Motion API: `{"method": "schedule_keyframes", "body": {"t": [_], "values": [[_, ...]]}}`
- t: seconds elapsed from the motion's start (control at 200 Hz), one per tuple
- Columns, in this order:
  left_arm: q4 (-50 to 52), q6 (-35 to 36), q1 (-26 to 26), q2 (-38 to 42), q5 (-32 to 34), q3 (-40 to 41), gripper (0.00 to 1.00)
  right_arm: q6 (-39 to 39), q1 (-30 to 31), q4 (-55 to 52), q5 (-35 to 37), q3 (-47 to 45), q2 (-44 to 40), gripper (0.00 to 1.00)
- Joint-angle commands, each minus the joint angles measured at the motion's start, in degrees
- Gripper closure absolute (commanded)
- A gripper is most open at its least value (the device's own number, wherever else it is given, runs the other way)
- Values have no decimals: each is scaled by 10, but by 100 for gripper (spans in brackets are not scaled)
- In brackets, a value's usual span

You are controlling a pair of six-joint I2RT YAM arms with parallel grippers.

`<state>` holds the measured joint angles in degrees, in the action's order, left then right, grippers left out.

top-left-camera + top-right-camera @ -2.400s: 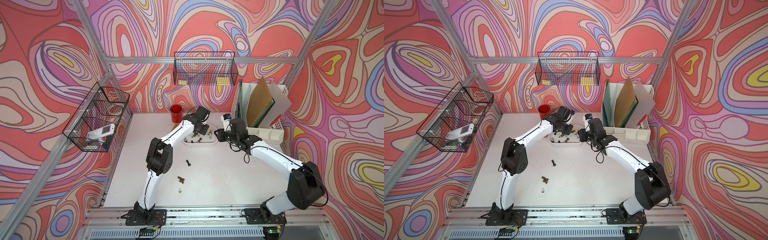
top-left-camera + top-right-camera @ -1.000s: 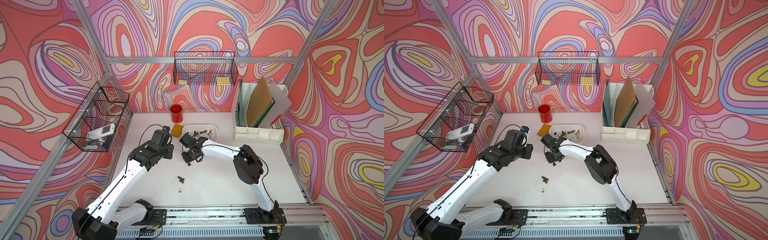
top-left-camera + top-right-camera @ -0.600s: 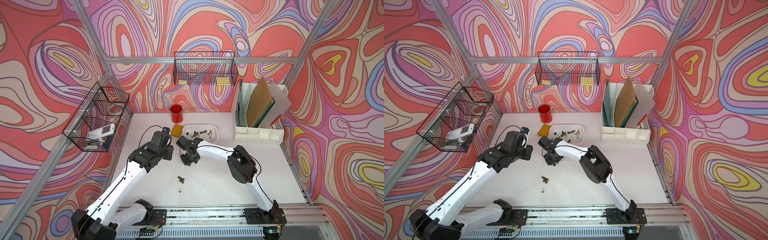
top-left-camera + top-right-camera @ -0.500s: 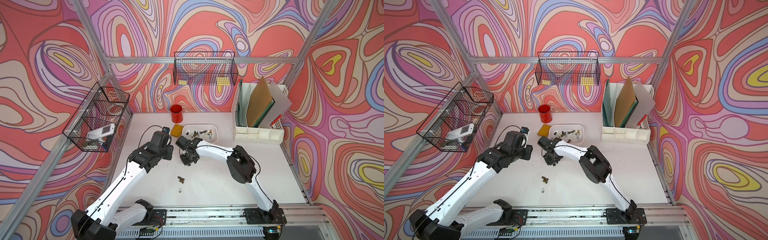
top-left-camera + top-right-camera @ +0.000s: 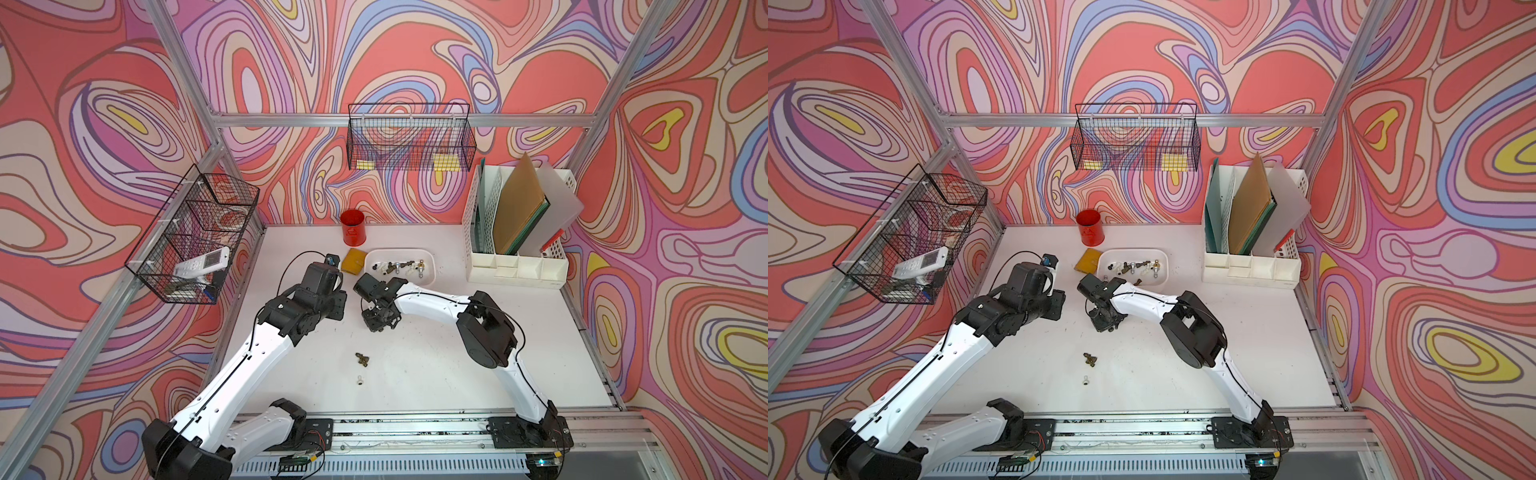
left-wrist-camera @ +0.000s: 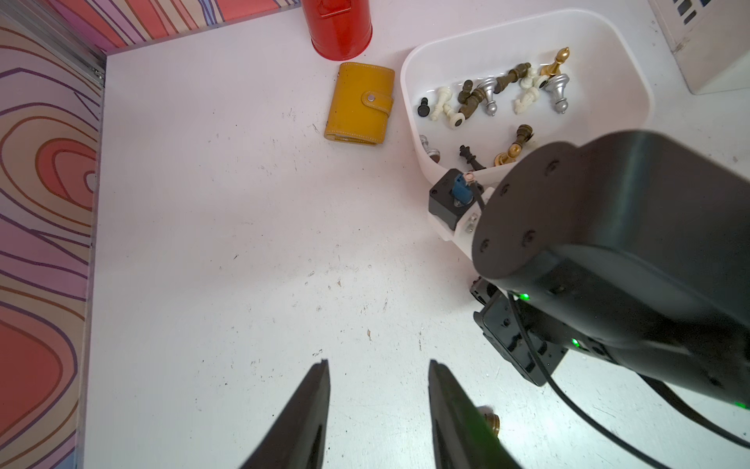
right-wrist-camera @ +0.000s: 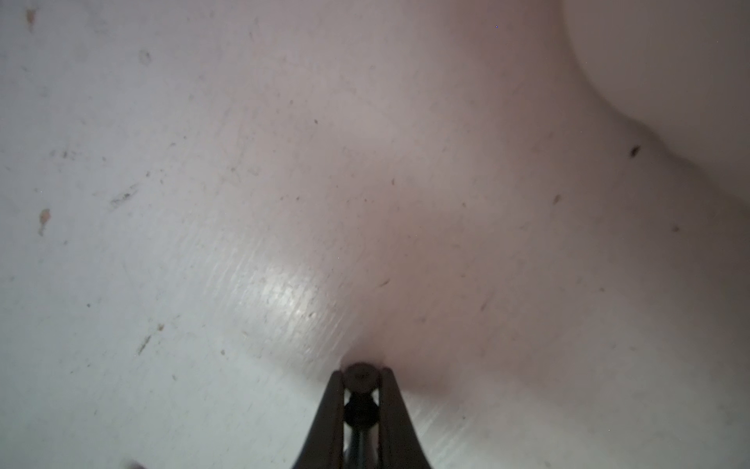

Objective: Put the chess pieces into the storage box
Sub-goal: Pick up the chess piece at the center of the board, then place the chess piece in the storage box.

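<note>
The white storage box stands at the back of the table with several chess pieces lying in it. My right gripper points down at the table in front of the box, shut on a small black chess piece. A bronze piece and a small white piece lie loose nearer the front. My left gripper hovers open and empty over the table beside the right one. A gold piece base shows just past one finger.
A red cup and a yellow wallet sit left of the box. A white file organiser stands at the back right. Wire baskets hang on the left wall and the back wall.
My right gripper's jaws have closed round the black piece on the table. Earlier both arms were over the box and have come away from it. The left arm held still over the last second.
</note>
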<state>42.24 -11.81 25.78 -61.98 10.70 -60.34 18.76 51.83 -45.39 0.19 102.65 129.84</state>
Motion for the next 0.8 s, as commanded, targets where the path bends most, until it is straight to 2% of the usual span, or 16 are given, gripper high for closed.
{"method": "schedule_keyframes", "body": {"t": [0.0,0.23,0.441,0.631,0.796], "values": [[-7,5,-5,4,5,7,55,2,2,61,-11,-26,-49,91],[-9,4,-6,-1,1,8,55,-2,-27,166,-19,-82,-121,92],[-10,5,-5,-6,0,7,55,-4,-96,304,-17,-140,-171,93],[-14,4,-5,-12,-6,9,55,-20,-153,410,-14,-136,-134,93],[-14,3,-6,-19,-9,8,55,-45,-173,516,-26,-126,-71,93]]}}
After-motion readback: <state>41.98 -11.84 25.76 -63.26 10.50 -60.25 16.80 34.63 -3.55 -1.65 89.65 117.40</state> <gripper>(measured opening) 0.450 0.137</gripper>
